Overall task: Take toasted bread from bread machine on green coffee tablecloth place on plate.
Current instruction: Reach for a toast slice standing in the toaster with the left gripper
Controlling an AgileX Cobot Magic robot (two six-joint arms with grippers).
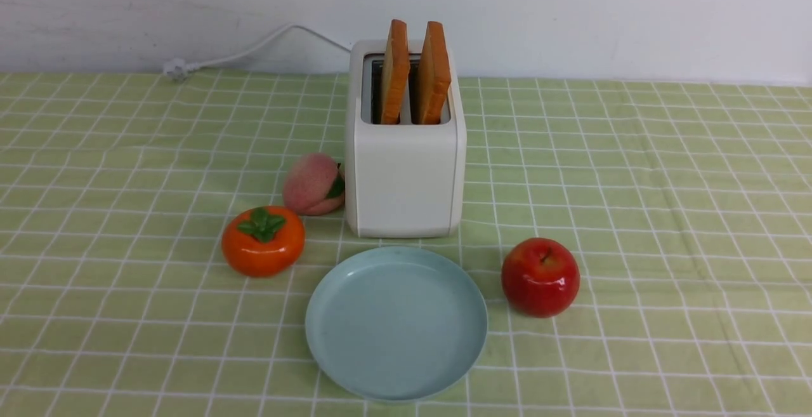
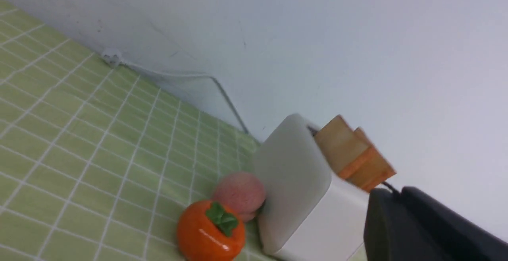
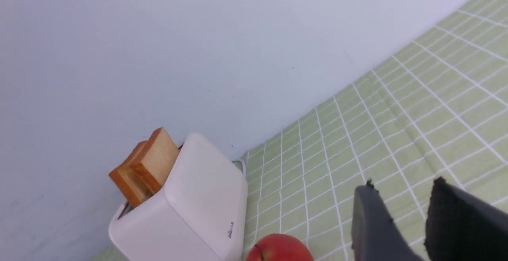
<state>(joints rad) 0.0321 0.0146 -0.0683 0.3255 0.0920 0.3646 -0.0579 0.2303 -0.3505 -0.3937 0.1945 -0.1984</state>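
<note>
Your toasted bread stands upright in the bread machine (image 1: 403, 176), one slice per slot: the left slice (image 1: 394, 71) and the right slice (image 1: 434, 73) both rise well above the top, crust edges facing you. The bread machine sits on the green coffee tablecloth (image 1: 634, 182) covering the table, near the white wall, and its power cord (image 1: 254, 49) trails off to the left along the wall's foot. Just in front of the machine lies the plate (image 1: 396, 322), pale blue and bare, its far rim close to the machine's base. A peach (image 1: 312, 184) rests against the machine's left side, with an orange persimmon (image 1: 262, 241) just in front of it and left of the plate. A red apple (image 1: 540, 276) sits right of the plate, close to its rim but apart from it. In the right wrist view your right pincer (image 3: 404, 184) has its fingers apart, with cloth showing in the gap between them, holding nothing, with the apple and machine beyond it. In the left wrist view your left pincer (image 2: 395, 192) shows only as a dark shape at the edge, near the machine's corner; it is nearly closed.
</note>
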